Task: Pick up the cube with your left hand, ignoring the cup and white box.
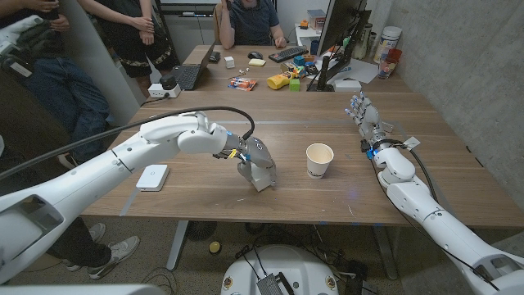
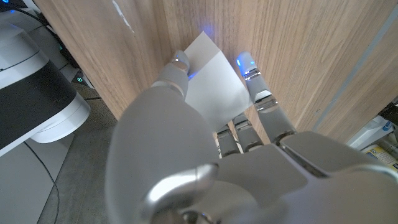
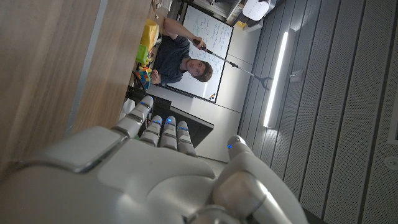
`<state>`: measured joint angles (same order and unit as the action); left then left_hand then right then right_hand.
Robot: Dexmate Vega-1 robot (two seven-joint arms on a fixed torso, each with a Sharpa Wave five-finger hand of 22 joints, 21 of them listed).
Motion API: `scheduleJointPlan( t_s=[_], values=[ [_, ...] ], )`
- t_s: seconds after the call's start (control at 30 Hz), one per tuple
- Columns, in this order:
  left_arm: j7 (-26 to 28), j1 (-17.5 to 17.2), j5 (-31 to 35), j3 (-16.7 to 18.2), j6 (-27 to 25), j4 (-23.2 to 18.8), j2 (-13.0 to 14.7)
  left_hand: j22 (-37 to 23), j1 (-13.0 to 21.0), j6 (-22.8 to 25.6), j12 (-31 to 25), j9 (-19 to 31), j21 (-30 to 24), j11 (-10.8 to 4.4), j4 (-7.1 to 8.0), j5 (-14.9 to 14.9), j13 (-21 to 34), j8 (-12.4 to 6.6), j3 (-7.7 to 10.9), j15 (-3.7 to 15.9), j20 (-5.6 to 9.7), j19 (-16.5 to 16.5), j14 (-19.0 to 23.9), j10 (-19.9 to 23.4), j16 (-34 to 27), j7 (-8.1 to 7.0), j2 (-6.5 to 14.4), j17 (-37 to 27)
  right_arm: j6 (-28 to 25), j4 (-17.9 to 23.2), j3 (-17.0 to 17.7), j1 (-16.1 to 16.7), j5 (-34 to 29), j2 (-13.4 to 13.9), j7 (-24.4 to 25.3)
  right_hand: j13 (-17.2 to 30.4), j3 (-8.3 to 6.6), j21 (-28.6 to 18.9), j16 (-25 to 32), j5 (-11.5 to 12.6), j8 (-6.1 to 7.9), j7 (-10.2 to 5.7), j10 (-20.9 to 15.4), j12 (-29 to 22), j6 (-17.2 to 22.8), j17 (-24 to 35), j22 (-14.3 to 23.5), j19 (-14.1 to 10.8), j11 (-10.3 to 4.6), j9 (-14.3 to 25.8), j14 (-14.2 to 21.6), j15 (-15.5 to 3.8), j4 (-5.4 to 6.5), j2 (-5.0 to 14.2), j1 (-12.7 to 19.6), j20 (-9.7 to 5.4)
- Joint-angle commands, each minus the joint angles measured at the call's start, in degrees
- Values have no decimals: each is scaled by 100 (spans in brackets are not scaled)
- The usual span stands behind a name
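A white cube [image 2: 211, 84] sits between the thumb and fingers [image 2: 252, 68] of my left hand [image 2: 205, 162], which grips it from both sides close to the wood. In the head view my left hand [image 1: 254, 168] is at the table's middle, fingers pointing down, and it covers most of the cube; I cannot tell whether the cube is off the table. The paper cup [image 1: 319, 160] stands upright just right of that hand. The white box [image 1: 152, 177] lies to the hand's left. My right hand [image 1: 366, 115] hovers well above the table's right side with straight fingers, holding nothing.
The table's front edge [image 1: 246, 220] runs close below my left hand. At the far end are a laptop [image 1: 190, 75], a keyboard [image 1: 288, 54], a monitor [image 1: 340, 37], snack packets [image 1: 278, 81] and several people.
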<state>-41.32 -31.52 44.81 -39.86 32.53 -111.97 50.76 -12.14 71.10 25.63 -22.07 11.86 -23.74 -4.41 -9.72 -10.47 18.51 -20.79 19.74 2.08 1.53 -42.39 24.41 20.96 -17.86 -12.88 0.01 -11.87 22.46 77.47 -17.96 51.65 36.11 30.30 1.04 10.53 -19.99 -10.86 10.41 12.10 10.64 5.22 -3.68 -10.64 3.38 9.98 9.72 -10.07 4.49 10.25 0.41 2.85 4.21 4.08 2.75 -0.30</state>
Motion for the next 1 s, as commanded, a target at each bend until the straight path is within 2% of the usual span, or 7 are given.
scheduleJointPlan(
  t_s=[0.03, 0.2, 0.33, 0.5, 0.8, 1.0],
  values=[
    [-19, 99, -150, 114, -49, -91, -30, -19, 633, 321, -57, 32, -62, -9, 30, -29, 33, -31, 69, 537, 102, -104, 140, 104, 27, 245, 597, -4, 21, -23, -1, -4, 23, -8, -20, 15, -2, -27, 32, 30, 29, 32, -38, -43, 20, 27, 18, -9, 16, 23, 44, 10, 29, -8, -31, 15],
    [-94, 159, -213, 95, -25, -86, -51, -27, 644, 451, -68, 33, -108, -14, 36, -31, 55, -65, 70, 535, 125, -119, 202, 152, 31, 278, 599, -1, 42, -26, 6, 6, 20, -15, -6, 15, 6, -27, 33, 32, 27, 25, -37, -42, 15, 27, 18, -8, 13, 23, 49, 0, 33, -15, -35, 10],
    [-207, 215, -328, 93, -35, -97, -62, -36, 671, 513, -86, 34, -173, -37, 33, -35, 75, -72, 79, 557, 228, -181, 274, 216, 27, 306, 611, -2, 54, -35, 9, 7, 21, -15, -12, 15, 13, -30, 34, 34, 27, 28, -37, -42, 16, 27, 18, -15, 15, 23, 52, -5, 37, -19, -38, 1],
    [-387, 265, -599, 120, -57, -168, -44, -45, 689, 562, -113, 34, -229, -20, 36, -38, 94, -73, 86, 556, 232, -219, 328, 300, 28, 342, 624, -4, 73, -49, 9, -3, 20, -20, -24, 15, 18, -32, 36, 36, 25, 31, -40, -42, 12, 27, 18, -20, 25, 23, 61, -12, 40, -23, -40, -1],
    [-344, 258, -625, 277, -237, -333, -29, -54, 708, 639, -113, 34, -282, -13, 40, -42, 117, -79, 97, 569, 234, -216, 362, 324, 43, 386, 641, -7, 78, -72, 4, -36, 42, -17, -90, 15, 30, -34, 36, 41, 24, 34, -38, -40, 8, 27, 18, -26, 18, 23, 66, -15, 47, -31, -45, -3],
    [-108, 194, -524, 472, -369, -500, 32, -61, 724, 668, -103, 34, -320, 9, 39, -45, 130, -75, 105, 569, 244, -223, 390, 314, 48, 401, 652, -11, 81, -52, 7, -32, 32, -11, -78, 15, 36, -34, 35, 44, 25, 30, -38, -39, 9, 26, 17, -29, 19, 23, 68, -14, 50, -34, -47, -7]
  ],
)
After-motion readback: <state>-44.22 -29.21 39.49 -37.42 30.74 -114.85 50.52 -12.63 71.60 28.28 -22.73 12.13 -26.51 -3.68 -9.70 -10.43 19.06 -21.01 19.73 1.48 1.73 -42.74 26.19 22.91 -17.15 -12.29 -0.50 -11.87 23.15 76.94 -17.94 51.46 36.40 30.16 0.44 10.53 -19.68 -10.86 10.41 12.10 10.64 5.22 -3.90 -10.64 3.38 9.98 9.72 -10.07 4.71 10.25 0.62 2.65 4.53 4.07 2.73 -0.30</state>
